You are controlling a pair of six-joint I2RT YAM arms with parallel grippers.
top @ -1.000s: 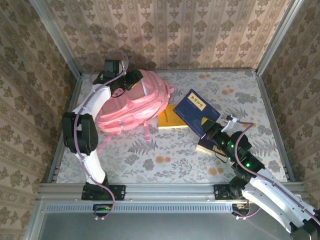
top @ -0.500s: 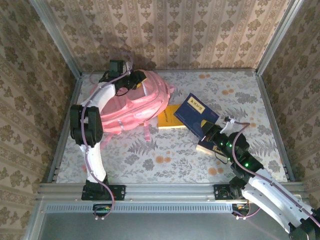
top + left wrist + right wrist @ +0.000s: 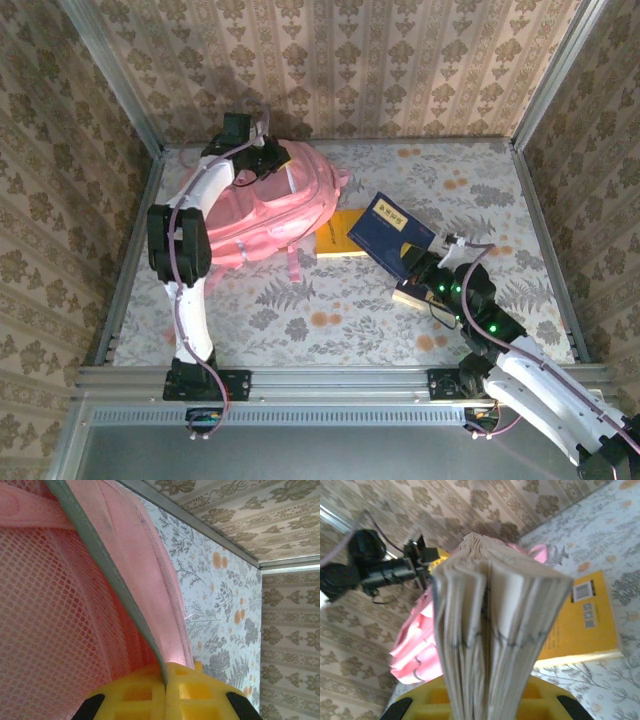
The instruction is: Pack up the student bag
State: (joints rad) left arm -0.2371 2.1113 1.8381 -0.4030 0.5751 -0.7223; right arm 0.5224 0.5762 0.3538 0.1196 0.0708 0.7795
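Pink student bag (image 3: 282,205) | edge pinched in left claw (image 3: 165,677) (far end)

The student bag (image 3: 60,605) is cut off at 9 and 12 o'clock in the left wrist view, and the left tool (image 3: 165,690) at 6 o'clock. From above, the yellow book (image 3: 338,238) is partly covered on its 3 o'clock side by the blue book (image 3: 391,230), whose cover lettering is too small to be read.
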